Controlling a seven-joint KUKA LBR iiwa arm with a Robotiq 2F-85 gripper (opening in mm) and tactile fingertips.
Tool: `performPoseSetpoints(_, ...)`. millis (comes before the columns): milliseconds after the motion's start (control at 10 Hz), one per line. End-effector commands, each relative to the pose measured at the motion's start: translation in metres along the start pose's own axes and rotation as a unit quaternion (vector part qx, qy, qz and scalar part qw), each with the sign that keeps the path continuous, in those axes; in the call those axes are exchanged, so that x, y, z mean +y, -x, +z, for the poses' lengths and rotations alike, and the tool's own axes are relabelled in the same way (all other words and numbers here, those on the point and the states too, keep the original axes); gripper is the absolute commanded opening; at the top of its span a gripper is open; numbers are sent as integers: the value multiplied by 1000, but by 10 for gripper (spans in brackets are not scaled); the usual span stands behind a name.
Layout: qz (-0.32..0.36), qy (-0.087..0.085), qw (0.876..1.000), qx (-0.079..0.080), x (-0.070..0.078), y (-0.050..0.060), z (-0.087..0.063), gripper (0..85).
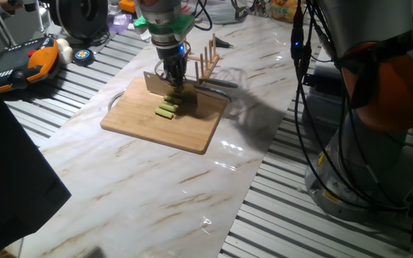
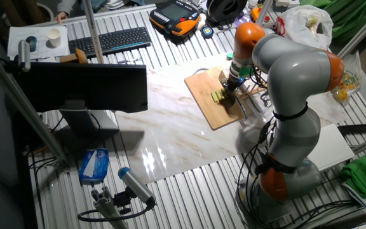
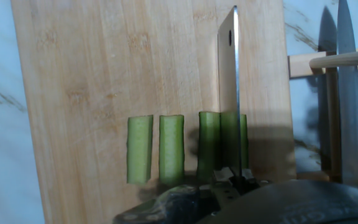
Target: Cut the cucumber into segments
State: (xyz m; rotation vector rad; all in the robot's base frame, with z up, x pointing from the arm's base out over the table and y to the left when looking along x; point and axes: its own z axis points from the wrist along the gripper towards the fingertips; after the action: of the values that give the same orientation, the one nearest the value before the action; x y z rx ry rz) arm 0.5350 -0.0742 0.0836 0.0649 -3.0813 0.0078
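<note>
My gripper [image 1: 173,77] is shut on a knife with a broad steel blade [image 3: 230,87] and holds it edge-down over the wooden board [image 1: 192,129]. In the hand view the blade stands on the right-hand cucumber [image 3: 210,146] piece, with green showing on both sides of it. Two cut segments [image 3: 140,149] [image 3: 171,149], pale green with dark skin edges, lie side by side to its left. The pieces show as a small green cluster in one fixed view [image 1: 167,109] and in the other fixed view [image 2: 217,95]. The gripper's fingers [image 3: 222,190] are dark and blurred at the bottom edge.
A wooden rack [image 1: 208,61] with dowels stands right behind the board; one more knife rests against it. A monitor [image 2: 84,89], a keyboard [image 2: 110,39] and the arm's base [image 2: 284,172] surround the marble table [image 1: 156,186].
</note>
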Motion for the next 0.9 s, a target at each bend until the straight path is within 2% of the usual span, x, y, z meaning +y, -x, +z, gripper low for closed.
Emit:
performPoseSetpoints(0, 1, 0, 1000, 1, 0, 0, -2, 7)
performPoseSetpoints(400, 2, -7, 1000, 1, -3, -2, -7, 7)
performPoseSetpoints(800, 3, -1, 1000, 4, 2, -1, -1, 7)
